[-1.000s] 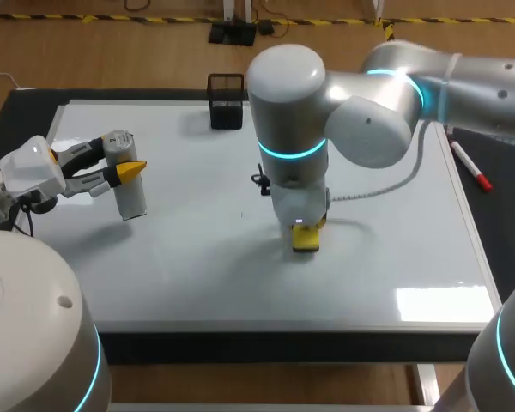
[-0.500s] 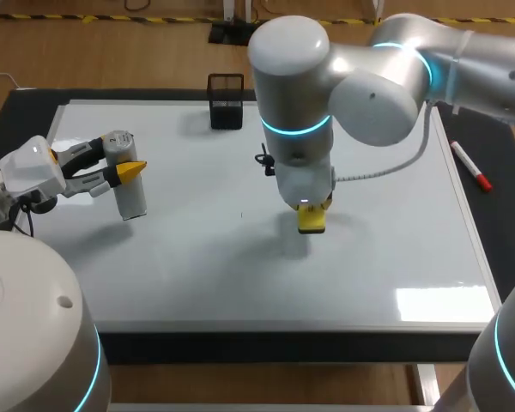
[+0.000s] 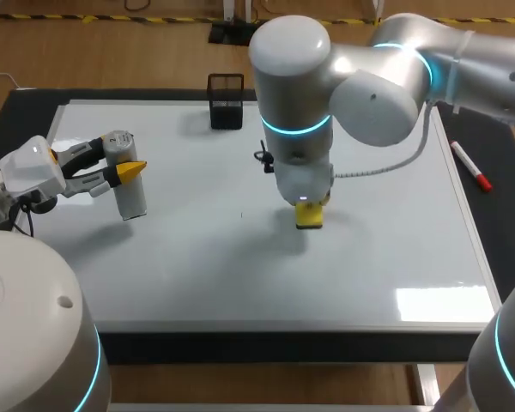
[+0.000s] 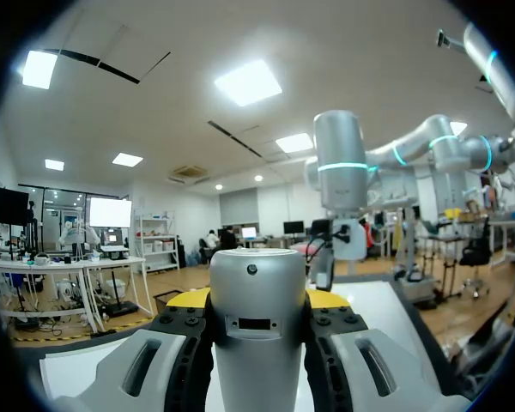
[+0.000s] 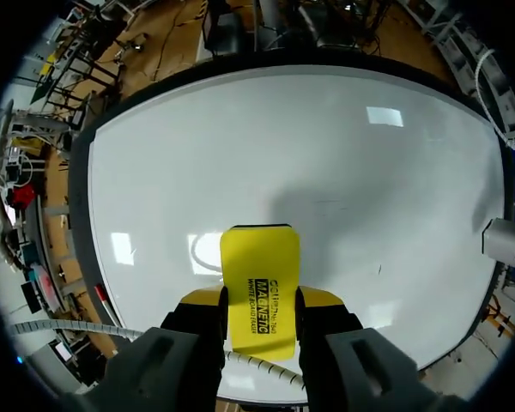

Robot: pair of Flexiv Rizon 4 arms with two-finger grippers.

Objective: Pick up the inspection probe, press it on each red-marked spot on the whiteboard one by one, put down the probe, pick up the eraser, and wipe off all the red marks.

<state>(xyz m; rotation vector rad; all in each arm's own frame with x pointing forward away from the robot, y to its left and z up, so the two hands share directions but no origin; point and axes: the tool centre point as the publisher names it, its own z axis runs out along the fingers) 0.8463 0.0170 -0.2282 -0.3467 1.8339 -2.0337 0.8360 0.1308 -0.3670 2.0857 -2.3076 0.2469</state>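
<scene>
The right jaws are gripping the yellow eraser (image 5: 259, 292), the whiteboard (image 3: 197, 257) lying beneath them; the left jaws are clamping the silver inspection probe (image 4: 257, 326).

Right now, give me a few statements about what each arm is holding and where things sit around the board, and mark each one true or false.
1. The right gripper is shut on the yellow eraser. True.
2. The left gripper is open and empty. False: it is shut on the silver probe.
3. The black holder stands at the whiteboard's far edge. True.
4. The red marker lies on the whiteboard. False: it lies off the board, on the dark table at the board's right side.
5. Large red marks cover the middle of the whiteboard. False: no red marks show on it.
</scene>
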